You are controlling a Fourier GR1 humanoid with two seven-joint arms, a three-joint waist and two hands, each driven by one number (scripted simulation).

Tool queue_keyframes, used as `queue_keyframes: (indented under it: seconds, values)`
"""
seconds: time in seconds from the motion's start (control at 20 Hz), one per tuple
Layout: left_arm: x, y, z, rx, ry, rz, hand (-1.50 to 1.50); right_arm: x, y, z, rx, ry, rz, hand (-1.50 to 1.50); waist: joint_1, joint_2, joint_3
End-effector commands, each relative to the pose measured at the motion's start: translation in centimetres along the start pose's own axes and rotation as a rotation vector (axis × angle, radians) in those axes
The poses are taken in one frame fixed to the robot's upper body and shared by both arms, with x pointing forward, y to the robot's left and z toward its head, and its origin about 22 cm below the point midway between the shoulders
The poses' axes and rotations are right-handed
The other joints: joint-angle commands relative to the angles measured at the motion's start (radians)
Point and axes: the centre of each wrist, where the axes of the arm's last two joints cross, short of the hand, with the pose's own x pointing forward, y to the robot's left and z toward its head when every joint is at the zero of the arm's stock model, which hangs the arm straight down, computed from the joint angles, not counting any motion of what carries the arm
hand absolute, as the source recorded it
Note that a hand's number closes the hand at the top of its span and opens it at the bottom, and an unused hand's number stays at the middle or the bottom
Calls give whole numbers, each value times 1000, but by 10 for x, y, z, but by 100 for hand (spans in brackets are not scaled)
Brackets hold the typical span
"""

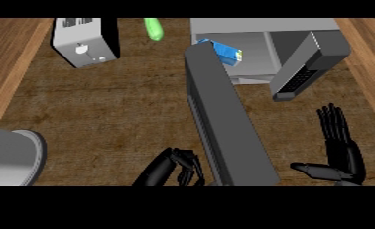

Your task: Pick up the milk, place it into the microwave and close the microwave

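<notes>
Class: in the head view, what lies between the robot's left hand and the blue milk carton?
The open microwave door runs between the left hand and the milk carton.

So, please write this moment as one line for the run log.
milk: inside microwave | door: open | left hand: fingers curled, by door | right hand: open, resting | next: close door

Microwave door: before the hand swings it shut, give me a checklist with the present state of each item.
1. Milk carton inside the microwave cavity: ok.
2. Carton clear of the door's path: cannot tell; part of it is hidden behind the door's edge.
3. Door wide open, not yet shut: ok.
4. Left hand beside the door's near end, fingers curled, holding nothing: ok; contact cannot tell.
5. Right hand open, resting at the view's right, clear of the door: ok.
6. Toaster and green object stand apart from the door: ok.
</notes>
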Motion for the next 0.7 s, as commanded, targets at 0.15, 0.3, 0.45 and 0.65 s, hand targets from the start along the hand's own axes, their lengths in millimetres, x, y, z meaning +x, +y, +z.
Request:
queue_keyframes:
  seconds: [0.15,0.3,0.45,0.65]
  values:
    - [-14,-26,-38,-65,-18,-31,150,49,-9,20,97,-86,-102,-150,-6,5,-1]
    - [-12,-46,-47,-61,-4,-46,150,62,-1,7,143,-118,-134,-150,-27,8,-2]
    - [-8,-51,-61,-85,-1,-41,150,73,-9,7,168,-125,-129,-150,-46,14,-2]
    - [7,-41,-86,-35,-28,-98,150,86,4,-4,217,-120,-155,-150,-77,20,-3]
